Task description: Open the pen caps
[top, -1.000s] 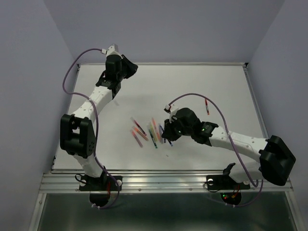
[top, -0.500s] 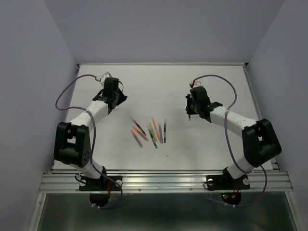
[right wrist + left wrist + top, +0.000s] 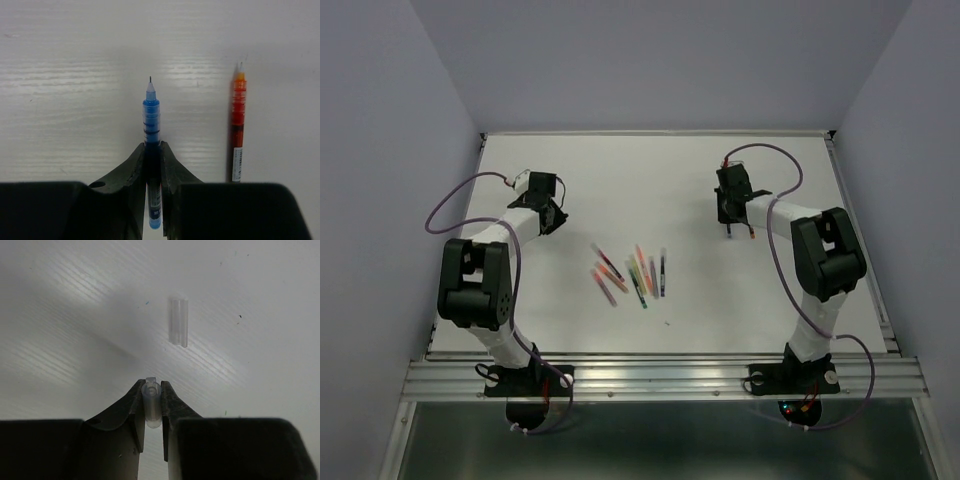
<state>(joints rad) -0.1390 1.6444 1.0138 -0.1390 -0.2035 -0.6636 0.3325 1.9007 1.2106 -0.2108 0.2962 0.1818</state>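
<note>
Closest to the near edge of the table [image 3: 620,170], about midway between the left and right edges, lies the cluster of pens [image 3: 632,272]. They are fanned side by side with their long axes running roughly from near edge to far edge. From above they are too small to tell which end of each carries its cap. The cluster sits between the two arms and nearer the near edge than either gripper, with neither arm clearly closer to it. Farther back, toward the left edge, the left gripper [image 3: 151,386] has its fingers clamped on a clear cap [image 3: 151,410], held end-on so its open mouth faces the camera. Just beyond the fingertips a second loose cap [image 3: 178,323] lies flat on the table, its long axis pointing away from the fingers and set slightly to their right. Toward the right edge, the right gripper [image 3: 152,146] is clamped on the barrel of an uncapped blue pen [image 3: 151,112], whose bare tip points straight out from the fingers. An uncapped orange pen [image 3: 237,125] lies parallel to it on the table, apart from the fingers on their right. The coming move is probably a release: the cap beside the loose one, the blue pen alongside the orange.
</note>
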